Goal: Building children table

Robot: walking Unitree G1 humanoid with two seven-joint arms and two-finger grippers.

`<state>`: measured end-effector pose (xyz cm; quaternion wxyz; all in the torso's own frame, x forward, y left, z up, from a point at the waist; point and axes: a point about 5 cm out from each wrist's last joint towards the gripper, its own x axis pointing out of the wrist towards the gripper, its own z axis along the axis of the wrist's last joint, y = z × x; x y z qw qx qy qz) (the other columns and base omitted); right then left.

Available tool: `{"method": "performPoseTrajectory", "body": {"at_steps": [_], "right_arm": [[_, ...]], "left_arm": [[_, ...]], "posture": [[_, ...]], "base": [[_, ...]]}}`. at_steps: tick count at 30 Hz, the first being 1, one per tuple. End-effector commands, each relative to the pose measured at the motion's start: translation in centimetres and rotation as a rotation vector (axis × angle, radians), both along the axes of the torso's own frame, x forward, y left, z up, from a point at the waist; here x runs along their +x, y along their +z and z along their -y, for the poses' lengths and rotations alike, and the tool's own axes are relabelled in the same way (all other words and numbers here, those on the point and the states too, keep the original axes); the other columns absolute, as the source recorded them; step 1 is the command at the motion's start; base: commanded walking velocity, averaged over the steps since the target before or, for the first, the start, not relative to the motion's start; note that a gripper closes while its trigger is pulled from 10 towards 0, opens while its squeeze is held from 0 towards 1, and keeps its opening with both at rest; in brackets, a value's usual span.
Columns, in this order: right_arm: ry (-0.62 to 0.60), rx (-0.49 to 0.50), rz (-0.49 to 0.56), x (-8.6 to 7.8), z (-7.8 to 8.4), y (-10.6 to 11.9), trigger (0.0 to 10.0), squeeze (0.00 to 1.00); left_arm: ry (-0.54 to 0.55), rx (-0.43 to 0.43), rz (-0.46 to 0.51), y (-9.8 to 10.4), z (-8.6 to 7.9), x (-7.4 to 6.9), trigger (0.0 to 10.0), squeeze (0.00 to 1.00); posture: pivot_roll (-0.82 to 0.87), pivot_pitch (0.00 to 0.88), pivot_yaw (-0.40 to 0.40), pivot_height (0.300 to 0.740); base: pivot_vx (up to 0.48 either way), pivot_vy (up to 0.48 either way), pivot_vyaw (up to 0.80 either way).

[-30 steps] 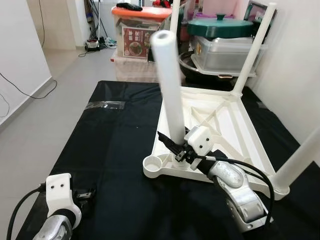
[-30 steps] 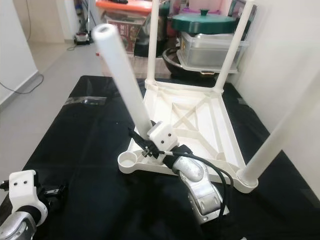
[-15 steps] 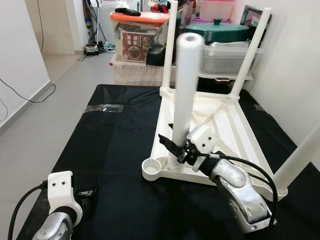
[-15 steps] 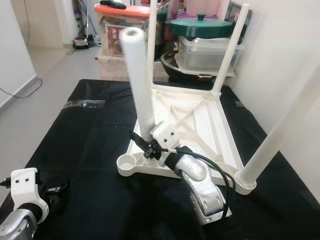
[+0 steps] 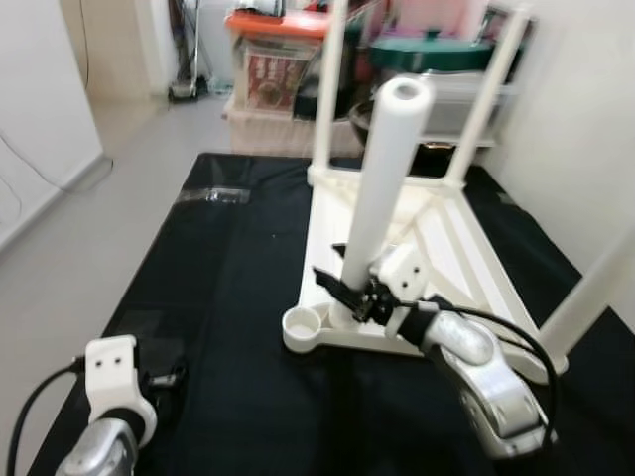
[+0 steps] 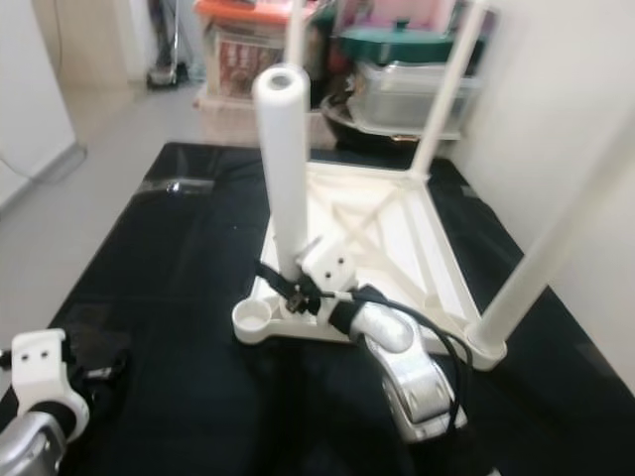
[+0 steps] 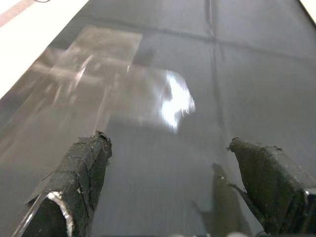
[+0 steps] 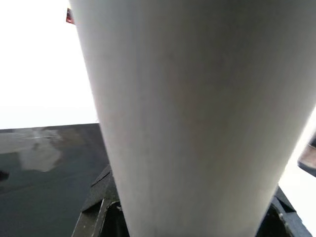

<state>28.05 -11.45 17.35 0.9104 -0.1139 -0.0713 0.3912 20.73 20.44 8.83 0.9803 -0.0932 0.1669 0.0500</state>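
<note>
A white plastic children's table (image 5: 446,248) lies upside down on a black mat (image 5: 228,288). Three white legs stand in its corners: two at the far end (image 5: 329,89) and one at the near right (image 5: 595,288). My right gripper (image 5: 357,296) is shut on the lower end of a fourth white leg (image 5: 382,198), which leans slightly right, its foot just beside the empty round socket (image 5: 303,322) at the near left corner. In the right wrist view the leg (image 8: 197,113) is very close. My left gripper (image 7: 168,148) hovers open over the mat at the near left.
Plastic storage boxes (image 5: 283,69) and a green-lidded pot (image 6: 397,45) stand just beyond the mat's far end. A white wall (image 5: 585,119) runs along the right. Grey floor (image 5: 99,188) lies to the left. A strip of clear tape (image 5: 213,195) sits on the mat.
The top of the held leg has swung from leaning left to leaning slightly right, while its foot stays by the corner socket. The head camera has shifted a little. The left arm has moved a little.
</note>
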Motion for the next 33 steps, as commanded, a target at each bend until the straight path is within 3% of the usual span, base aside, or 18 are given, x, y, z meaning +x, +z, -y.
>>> {"method": "performPoseTrajectory", "body": {"at_steps": [1, 14, 17, 19, 21, 22, 28, 33], "right_arm": [[0.033, -0.044, -0.192, -0.6, -0.4, -3.3, 10.0, 0.01], [0.007, -0.025, -0.177, 0.3, -0.2, -2.3, 10.0, 0.01], [-0.051, -0.014, -0.125, 1.0, 0.3, -1.7, 10.0, 0.01], [-0.169, 0.049, -0.086, 2.6, 1.1, -0.4, 10.0, 0.0], [-0.2, 0.071, -0.077, 3.1, 1.4, 0.1, 10.0, 0.0], [-0.202, 0.13, -0.062, 3.8, 1.6, 1.7, 10.0, 0.0], [-0.153, 0.183, -0.028, 4.2, 1.9, 4.7, 10.0, 0.0], [-0.074, 0.24, 0.048, 4.1, 2.4, 9.1, 10.0, 0.0]], "left_arm": [[0.011, 0.017, 0.001, 0.1, -0.4, 0.3, 10.0, 0.0], [0.02, 0.019, -0.005, -0.1, -0.2, 0.4, 10.0, 0.0], [0.026, 0.019, -0.011, -0.4, -0.1, 0.4, 10.0, 0.0], [0.029, 0.019, -0.012, -0.4, -0.1, 0.4, 10.0, 0.0], [0.029, 0.018, -0.012, -0.4, 0.0, 0.4, 10.0, 0.0], [0.028, 0.015, -0.009, -0.4, 0.0, 0.5, 10.0, 0.0], [0.027, 0.012, -0.005, -0.3, 0.1, 0.6, 10.0, 0.0], [0.022, 0.007, -0.008, -0.5, 0.3, 0.5, 10.0, 0.0]], "posture": [[0.02, 0.0, -0.052, 0.74], [0.02, 0.0, -0.062, 0.74], [0.01, 0.0, -0.064, 0.74], [0.01, 0.0, -0.062, 0.74], [0.01, 0.0, -0.062, 0.74], [0.01, 0.0, -0.062, 0.74], [0.01, 0.0, -0.061, 0.74], [-0.01, 0.0, -0.053, 0.74]], "base": [[0.0, 0.0, 0.0], [0.0, 0.0, 0.0], [0.0, 0.0, 0.0], [0.0, 0.0, 0.0], [0.0, 0.0, 0.0], [0.0, 0.0, 0.0], [0.0, 0.0, 0.0], [0.0, 0.0, 0.0]]}}
